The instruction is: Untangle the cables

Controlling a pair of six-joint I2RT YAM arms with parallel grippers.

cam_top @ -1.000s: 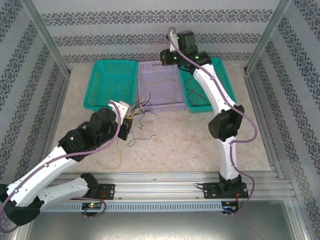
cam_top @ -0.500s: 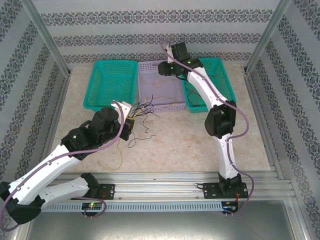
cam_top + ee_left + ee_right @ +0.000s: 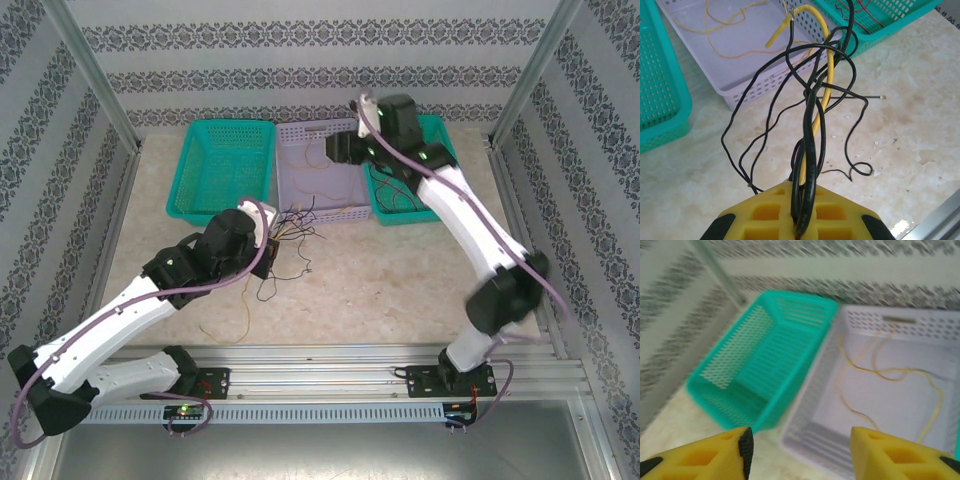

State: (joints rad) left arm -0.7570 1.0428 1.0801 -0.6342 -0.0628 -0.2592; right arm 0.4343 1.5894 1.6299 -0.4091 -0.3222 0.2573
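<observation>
Your left gripper (image 3: pixel 800 227) is clamping a bunch of black and yellow cables (image 3: pixel 815 120), which is fanning out above the table (image 3: pixel 910 110) just in front of the near wall of the lilac basket (image 3: pixel 690 32). Your right gripper (image 3: pixel 800 452) is hovering over the far part of that basket with its fingers spread wide, above a thin orange wire (image 3: pixel 880 371) lying on the basket's floor.

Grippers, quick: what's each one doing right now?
Left gripper: shut on the cables, a black and yellow bundle.
Right gripper: open, holding nothing, above the lavender basket.
</observation>
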